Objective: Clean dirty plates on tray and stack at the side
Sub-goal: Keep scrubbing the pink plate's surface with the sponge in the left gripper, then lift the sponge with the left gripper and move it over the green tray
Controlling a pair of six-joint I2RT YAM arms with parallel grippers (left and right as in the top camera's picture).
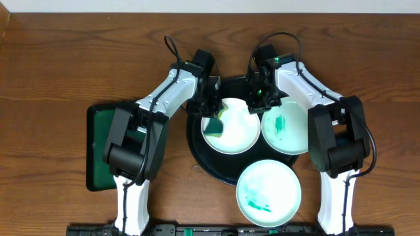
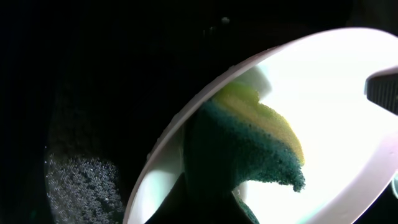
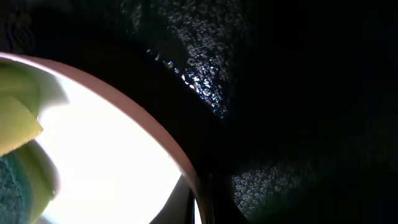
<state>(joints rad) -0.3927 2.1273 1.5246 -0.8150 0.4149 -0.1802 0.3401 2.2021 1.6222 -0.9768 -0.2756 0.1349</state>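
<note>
Scrubbing was in hand: left gripper (image 1: pixel 211 113) grasped sponge (image 2: pixel 261 146) on plate (image 1: pixel 237 133) on left side of tray (image 1: pixel 199 156), right gripper (image 1: pixel 258 100) clenched at its rim; wiping strokes judged due next.

I am looking down on a wooden counter (image 1: pixel 59 59) that fills the overhead view. The surface is mid-brown, and its grain and plank seams run side to side. Outboard of the left fingers (image 1: pixel 206 108) and outboard of the right fingers (image 1: pixel 257 99), the wood carries a soft, even sheen under diffuse light. On my side of the left fingers, a few small bright specks (image 1: pixel 197 172) lie on the wood. Beyond both sets of fingers, a narrow pale strip (image 1: pixel 328 5) borders the counter; I cannot tell whether it is wall or floor.
</note>
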